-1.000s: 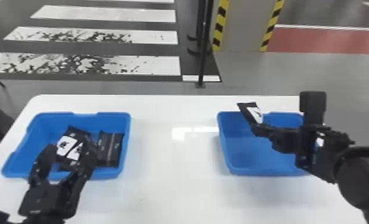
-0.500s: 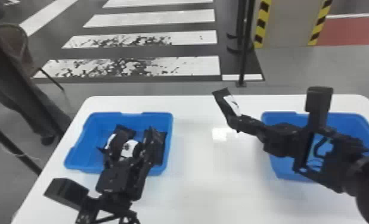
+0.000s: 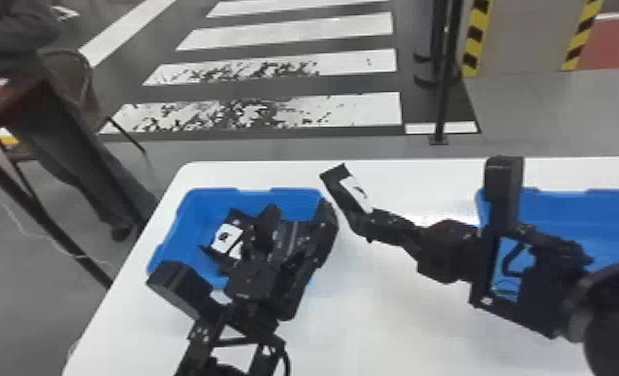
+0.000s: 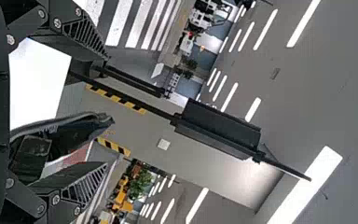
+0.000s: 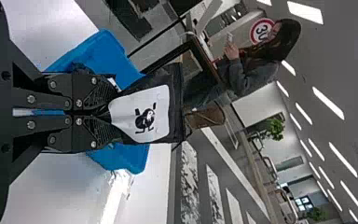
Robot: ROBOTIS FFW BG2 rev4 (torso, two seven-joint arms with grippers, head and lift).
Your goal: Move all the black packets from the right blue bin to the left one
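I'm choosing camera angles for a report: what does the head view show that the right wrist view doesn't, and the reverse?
The head view adds the right bin and a pillar with yellow-and-black edges. The right wrist view adds a round red-rimmed sign, ceiling lights and a plant. Both take in the right gripper holding a packet, the left bin and the table.

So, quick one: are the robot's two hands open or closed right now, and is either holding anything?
Left gripper: open, its fingers spread apart.
Right gripper: closed, holding a black packet with a white label.
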